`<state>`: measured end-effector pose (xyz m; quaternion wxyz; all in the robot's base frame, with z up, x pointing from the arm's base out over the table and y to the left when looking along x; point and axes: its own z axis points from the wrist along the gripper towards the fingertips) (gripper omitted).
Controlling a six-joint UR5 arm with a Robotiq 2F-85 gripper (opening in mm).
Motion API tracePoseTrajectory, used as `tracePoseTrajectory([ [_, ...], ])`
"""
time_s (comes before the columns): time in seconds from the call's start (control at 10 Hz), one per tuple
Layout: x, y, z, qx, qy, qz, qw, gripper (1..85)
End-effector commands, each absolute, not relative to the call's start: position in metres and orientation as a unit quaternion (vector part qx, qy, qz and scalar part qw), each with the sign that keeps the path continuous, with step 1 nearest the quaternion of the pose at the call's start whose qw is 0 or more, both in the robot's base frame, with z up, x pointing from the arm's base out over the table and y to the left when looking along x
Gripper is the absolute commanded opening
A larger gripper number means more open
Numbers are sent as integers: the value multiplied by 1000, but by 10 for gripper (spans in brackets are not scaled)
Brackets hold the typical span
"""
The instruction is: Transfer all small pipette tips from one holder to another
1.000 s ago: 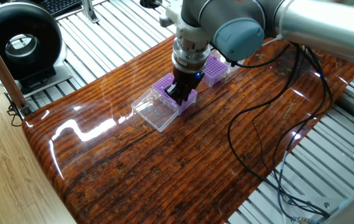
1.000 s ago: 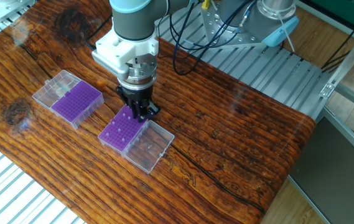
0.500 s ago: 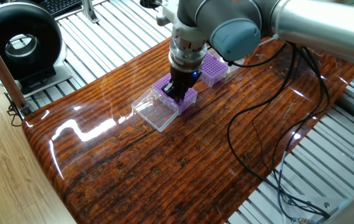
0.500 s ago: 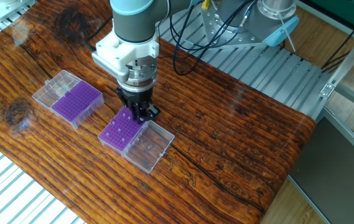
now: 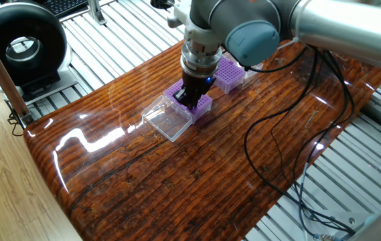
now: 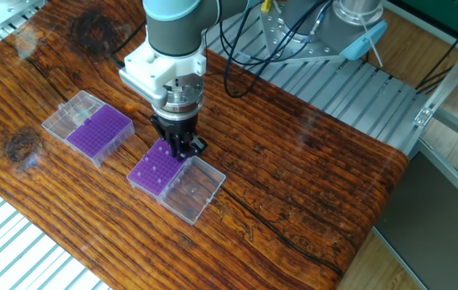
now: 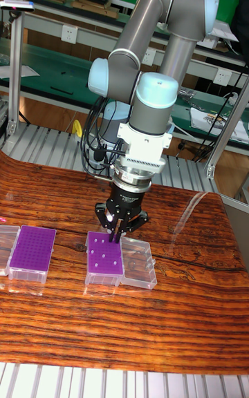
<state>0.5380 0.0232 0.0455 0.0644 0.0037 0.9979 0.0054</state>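
Now the gripper [image 6: 182, 148] sits at about the same height over the near rack [image 7: 104, 262] as a second ago, at its back edge. Fingers look pressed close, possibly pinching a tip; I cannot tell. Pale tips [image 7: 102, 255] dot this rack, so a lift-out seems underway toward the far rack [image 6: 98, 134].

The desk [image 6: 317, 161] is glossy reddish-brown wood with dark streaked grain and white glare patches. Both grid racks, one under the arm [image 6: 158, 167] and one off to the side [image 6: 100, 133], are purple, dotted with rows of holes; their hinged lids [image 6: 192, 189] are clear. The claw [image 7: 118, 231] is black, the arm [image 7: 173, 18] silver-grey with pale blue caps [image 5: 252, 40].
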Motion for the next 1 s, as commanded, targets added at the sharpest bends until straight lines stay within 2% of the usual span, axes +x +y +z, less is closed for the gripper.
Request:
tracePoseTrajectory([
  [0.0,536,23,46,6,998,11,66,197],
  [0.9,529,24,44,1,998,12,67,190],
])
